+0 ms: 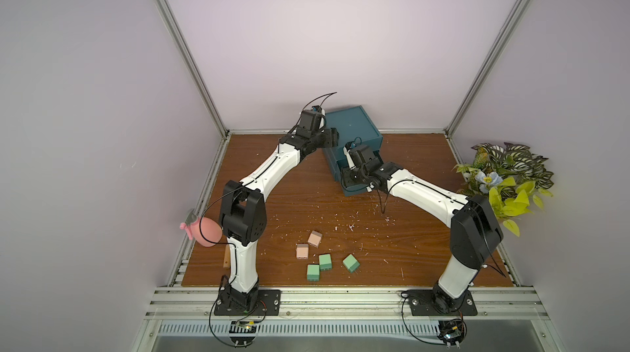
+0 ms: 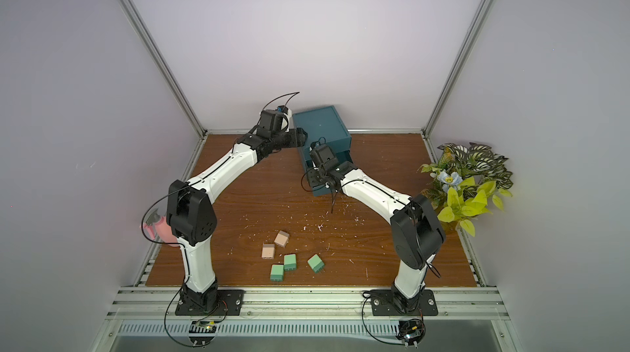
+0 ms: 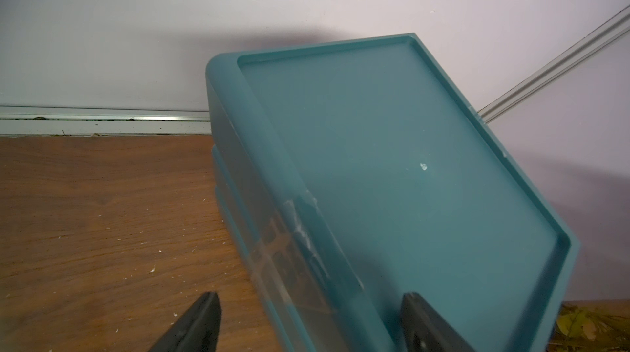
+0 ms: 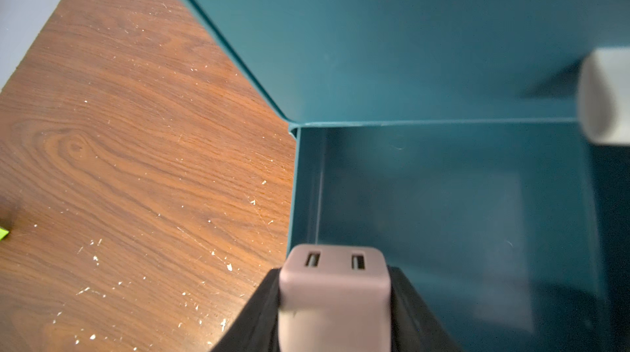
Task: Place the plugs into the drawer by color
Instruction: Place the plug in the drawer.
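The dark teal cabinet (image 1: 354,125) (image 2: 322,125) stands at the back of the table with a drawer (image 4: 443,214) pulled out toward the front. My right gripper (image 4: 334,299) is shut on a peach plug (image 4: 334,285), socket slots facing outward, over that drawer's near corner. The part of the drawer's inside that shows is bare. My left gripper (image 3: 310,323) (image 1: 329,137) is open, its fingers astride the cabinet's top left edge (image 3: 392,162). Two peach plugs (image 1: 314,238) (image 1: 302,251) and three green plugs (image 1: 325,261) (image 1: 313,272) (image 1: 351,262) lie near the table's front.
A white pull tab (image 4: 603,94) sticks out of the drawer front above the pulled-out drawer. A pink spray bottle (image 1: 201,231) sits off the table's left edge and an artificial plant (image 1: 508,179) off its right edge. White flecks litter the wood.
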Tool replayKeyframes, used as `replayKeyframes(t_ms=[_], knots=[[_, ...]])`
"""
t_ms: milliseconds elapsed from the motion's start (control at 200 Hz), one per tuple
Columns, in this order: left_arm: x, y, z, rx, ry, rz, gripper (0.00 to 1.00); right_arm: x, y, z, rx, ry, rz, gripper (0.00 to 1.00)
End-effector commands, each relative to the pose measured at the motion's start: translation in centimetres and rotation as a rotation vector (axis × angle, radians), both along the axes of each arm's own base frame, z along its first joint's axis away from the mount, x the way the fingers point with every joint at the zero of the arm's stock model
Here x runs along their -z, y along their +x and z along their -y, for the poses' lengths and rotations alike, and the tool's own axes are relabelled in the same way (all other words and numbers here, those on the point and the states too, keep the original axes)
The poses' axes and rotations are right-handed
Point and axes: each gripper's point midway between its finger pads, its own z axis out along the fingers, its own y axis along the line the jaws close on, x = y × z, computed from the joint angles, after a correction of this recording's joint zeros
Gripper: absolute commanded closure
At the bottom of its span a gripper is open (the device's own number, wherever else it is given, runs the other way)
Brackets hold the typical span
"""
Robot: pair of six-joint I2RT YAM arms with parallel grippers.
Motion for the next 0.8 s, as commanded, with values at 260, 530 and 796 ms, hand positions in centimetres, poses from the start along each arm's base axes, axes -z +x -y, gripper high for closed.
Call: replayKeyframes(t_ms=[260,530,796], knots=[[1.4,-0.6,-0.7,-0.005,0.017,-0.042,0.21,-0.4,-0.2,0.0,-0.029,0.053,-0.025,0.45],[1.3,-0.6,-0.9,-0.010,0.023,-0.038,0.21,-2.0,0.0,0.4,-0.037,0.057,-0.001,0.40],[2.0,-0.5,-1.2,-0.017,0.032,-0.048,0.21,-6.6,-4.9,-1.9,-0.269,0.137,0.180,0.36]])
